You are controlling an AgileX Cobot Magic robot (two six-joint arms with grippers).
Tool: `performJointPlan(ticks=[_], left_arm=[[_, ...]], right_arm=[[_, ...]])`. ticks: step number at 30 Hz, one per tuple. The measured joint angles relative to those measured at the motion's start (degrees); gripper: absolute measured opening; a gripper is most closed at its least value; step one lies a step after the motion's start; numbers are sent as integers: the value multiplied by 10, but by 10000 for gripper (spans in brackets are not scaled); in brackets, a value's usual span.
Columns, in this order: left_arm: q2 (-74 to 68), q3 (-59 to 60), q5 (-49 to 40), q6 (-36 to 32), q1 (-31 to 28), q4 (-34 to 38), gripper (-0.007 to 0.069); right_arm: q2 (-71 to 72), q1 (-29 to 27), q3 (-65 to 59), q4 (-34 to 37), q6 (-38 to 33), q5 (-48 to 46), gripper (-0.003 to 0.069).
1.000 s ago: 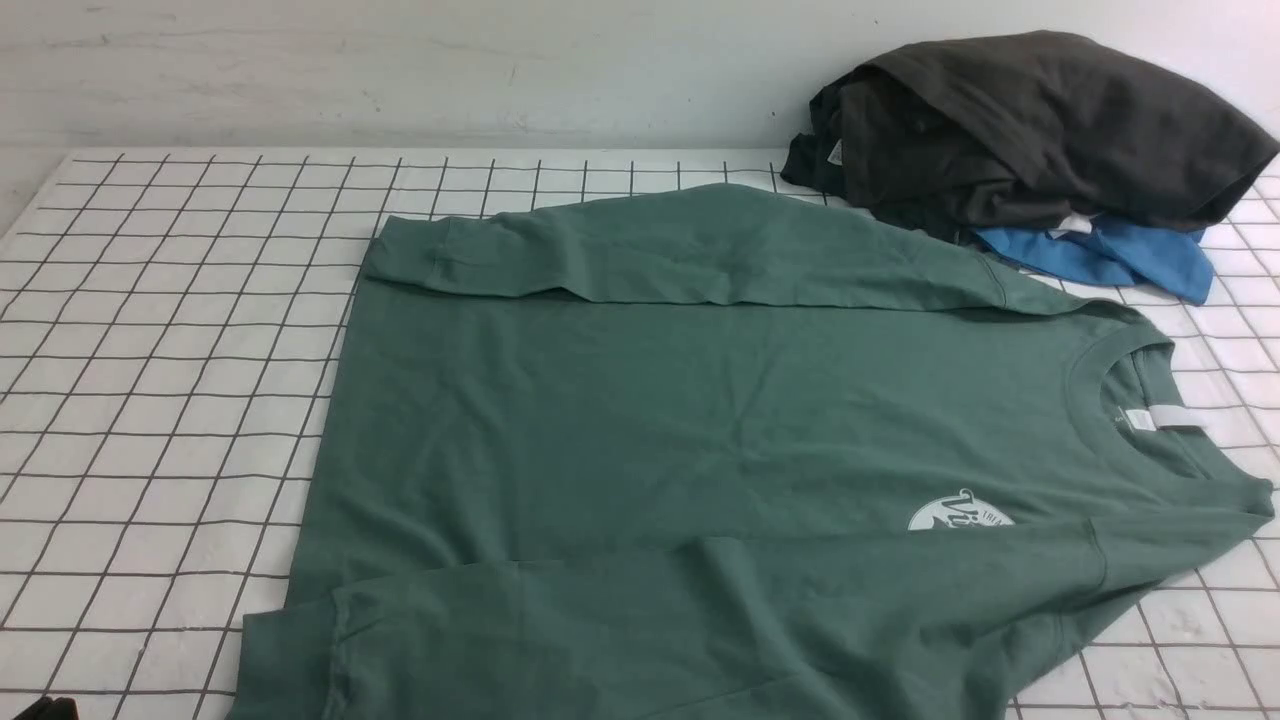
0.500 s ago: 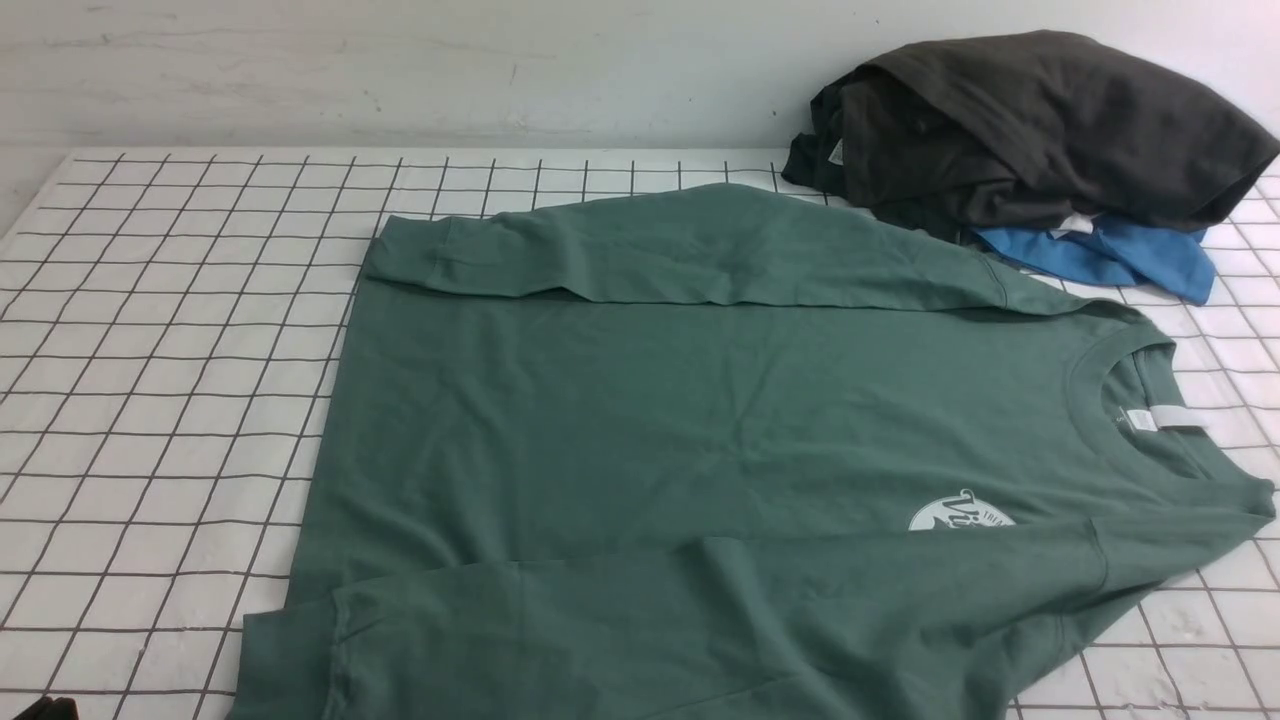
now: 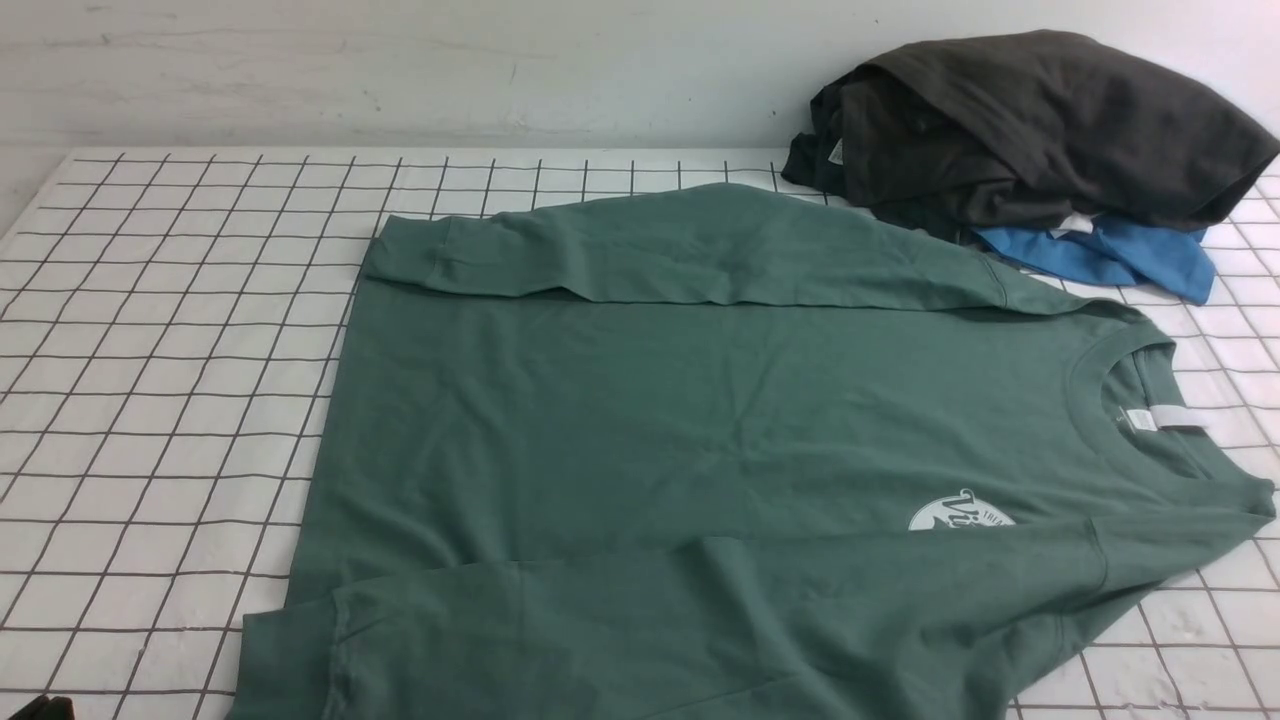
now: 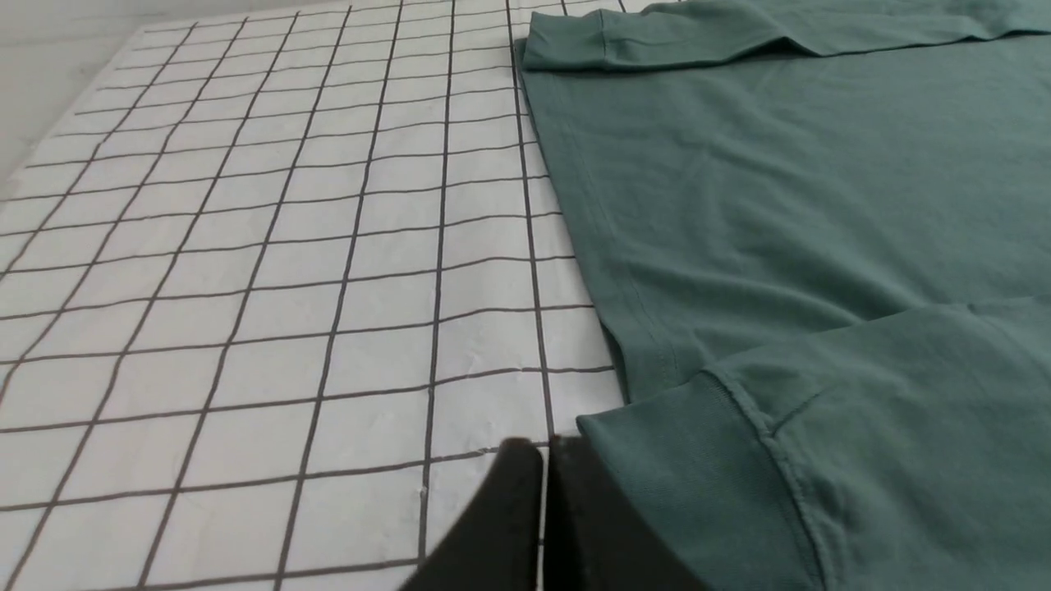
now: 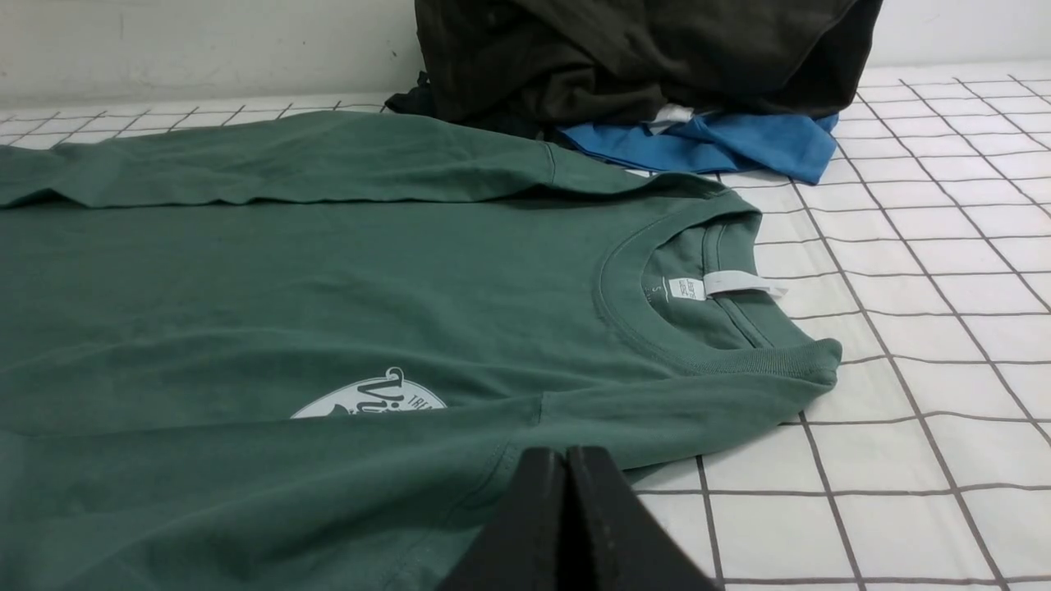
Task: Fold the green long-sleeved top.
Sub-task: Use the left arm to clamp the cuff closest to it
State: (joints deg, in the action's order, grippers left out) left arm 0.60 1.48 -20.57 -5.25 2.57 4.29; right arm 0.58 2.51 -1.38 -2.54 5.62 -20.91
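The green long-sleeved top (image 3: pixel 700 430) lies flat on the checked table cover, neck to the right. Both sleeves are folded in over the body, the far sleeve (image 3: pixel 650 250) along the back and the near sleeve along the front. The white neck label (image 3: pixel 1160 417) and the chest logo (image 3: pixel 960 512) show. My left gripper (image 4: pixel 542 447) is shut and empty, just beside the near sleeve's cuff (image 4: pixel 681 460). My right gripper (image 5: pixel 566 455) is shut and empty, over the near shoulder of the top (image 5: pixel 328 271). Only a dark sliver of the left gripper (image 3: pixel 40 708) shows in the front view.
A dark grey-black garment (image 3: pixel 1030 130) is heaped at the back right on a bright blue garment (image 3: pixel 1110 255), close to the top's far shoulder. A white wall (image 3: pixel 400 70) runs along the back. The checked cover (image 3: pixel 150 350) spreads out to the left of the top.
The dark sliver of my left gripper at the front view's bottom-left corner has slipped slightly lower. The top has not moved.
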Motion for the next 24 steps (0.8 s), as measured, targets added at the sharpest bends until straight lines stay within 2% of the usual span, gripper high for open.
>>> performJointPlan(ticks=[3,6,9,11,13,14,19,21,23,24], left_arm=[[0,1,27,0,0,-3,-7],[0,1,90,0,0,-4,-7],[0,1,185,-1,0,-4,-7],[0,1,255,2,0,-4,-7],[0,1,288,3,0,-4,-7],[0,1,327,8,0,-4,-7],[0,-3,452,71,0,5,-7],[-3,-21,442,81,0,7,-7],[-23,-76,397,84,0,8,-7],[-67,-139,340,75,0,9,-7]], right_arm=[[0,0,0,-4,0,1,-15],[0,0,-2,-7,0,36,-15],[0,0,-3,-11,0,116,-15],[0,0,-3,-11,0,205,-15],[0,0,-3,-11,1,248,-15],[0,0,-3,-11,10,304,-15],[0,0,-3,-10,15,428,-15],[0,0,4,-9,15,432,-15],[-5,0,36,-7,15,406,-15],[-30,0,90,-10,15,360,-15]])
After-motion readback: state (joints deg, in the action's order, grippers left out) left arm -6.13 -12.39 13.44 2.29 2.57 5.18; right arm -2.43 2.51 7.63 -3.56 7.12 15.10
